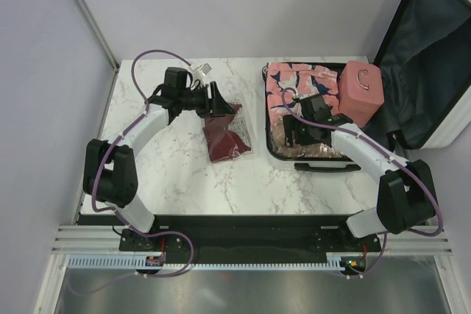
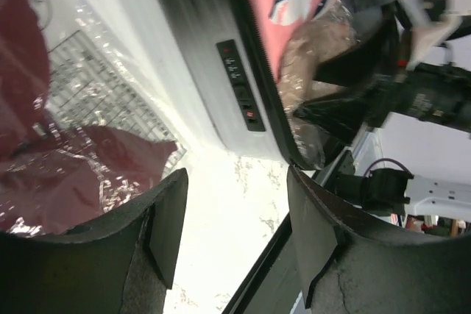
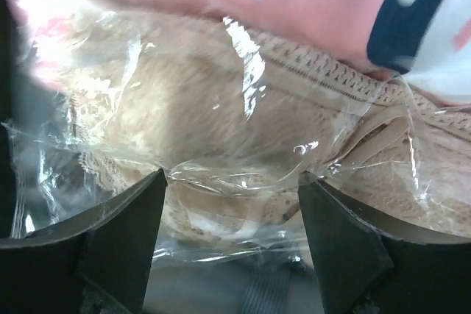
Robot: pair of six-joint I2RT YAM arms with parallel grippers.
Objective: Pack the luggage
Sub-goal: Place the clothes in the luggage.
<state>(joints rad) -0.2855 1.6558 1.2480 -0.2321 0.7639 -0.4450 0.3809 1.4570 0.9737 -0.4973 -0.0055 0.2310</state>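
Observation:
The luggage (image 1: 430, 56) lies open at the right, its lid with dark lining leaning up. Its lower half holds a pink patterned bagged garment (image 1: 291, 82), a beige bagged garment (image 1: 313, 146) and a pink box case (image 1: 362, 92). My right gripper (image 1: 298, 131) hovers open over the beige garment (image 3: 221, 123), whose clear plastic lies between and below the fingers (image 3: 232, 178). A dark red bagged garment (image 1: 224, 136) lies on the table left of the luggage. My left gripper (image 1: 219, 101) stands open at its far end, with only bare table between the fingers (image 2: 234, 174).
In the left wrist view the dark red bag (image 2: 66, 167) is at left and the luggage shell (image 2: 199, 71) runs across the top, with the right arm (image 2: 412, 86) behind it. The marble table (image 1: 162, 167) ends at grey walls on the left and at the back.

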